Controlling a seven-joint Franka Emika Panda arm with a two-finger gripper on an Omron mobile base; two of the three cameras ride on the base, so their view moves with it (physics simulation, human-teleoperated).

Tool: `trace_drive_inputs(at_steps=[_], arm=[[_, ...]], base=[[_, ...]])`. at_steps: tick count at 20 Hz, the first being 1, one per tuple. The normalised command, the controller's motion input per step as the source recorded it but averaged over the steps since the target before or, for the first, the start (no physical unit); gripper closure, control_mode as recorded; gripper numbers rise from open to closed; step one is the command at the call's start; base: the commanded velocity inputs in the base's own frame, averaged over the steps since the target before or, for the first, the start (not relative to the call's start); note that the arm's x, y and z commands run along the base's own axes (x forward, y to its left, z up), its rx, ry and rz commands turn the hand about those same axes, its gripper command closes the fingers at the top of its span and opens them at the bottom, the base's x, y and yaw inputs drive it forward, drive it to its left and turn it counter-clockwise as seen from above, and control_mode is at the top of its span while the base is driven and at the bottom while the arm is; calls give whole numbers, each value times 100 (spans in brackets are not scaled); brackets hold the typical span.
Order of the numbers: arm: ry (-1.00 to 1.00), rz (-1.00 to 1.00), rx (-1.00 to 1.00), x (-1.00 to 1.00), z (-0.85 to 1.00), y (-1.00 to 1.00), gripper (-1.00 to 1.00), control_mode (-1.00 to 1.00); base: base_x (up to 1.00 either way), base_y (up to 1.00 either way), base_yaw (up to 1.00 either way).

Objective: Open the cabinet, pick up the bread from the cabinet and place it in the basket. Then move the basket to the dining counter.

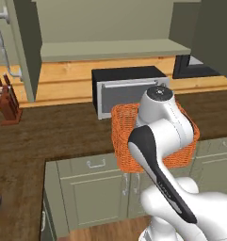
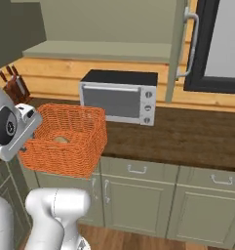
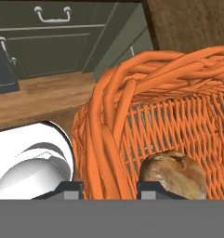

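While gripper (image 3: 108, 186) pinches basket (image 3: 108, 135) wall, seemingly aloft.

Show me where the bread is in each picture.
Left base view: no bread to see; the arm covers much of the basket.
Right base view: bread at lower left, inside the basket.
Hand view: bread at bottom right, behind the basket wall.
Shared landmark: the orange basket.

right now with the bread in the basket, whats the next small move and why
Probably carry the basket clear of the worktop, toward the dining counter. The bread already lies inside, the gripper straddles the basket's wall in a grip, and the basket overhangs the counter edge.
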Motion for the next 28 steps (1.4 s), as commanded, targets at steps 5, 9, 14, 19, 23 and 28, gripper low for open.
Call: trace_drive_inputs(at_steps=[5, 9, 14, 19, 23, 28], arm=[[0, 0, 0, 0, 0, 0, 100, 100], [0, 0, 0, 0, 0, 0, 100, 100], [0, 0, 0, 0, 0, 0, 100, 100], [0, 0, 0, 0, 0, 0, 100, 100], [0, 0, 0, 0, 0, 0, 100, 100], [0, 0, 0, 0, 0, 0, 100, 100]], base=[[-95, -39, -16], [-43, -36, -62], [5, -43, -83], [12, -39, -83], [4, -33, -87], [5, -20, -89]])
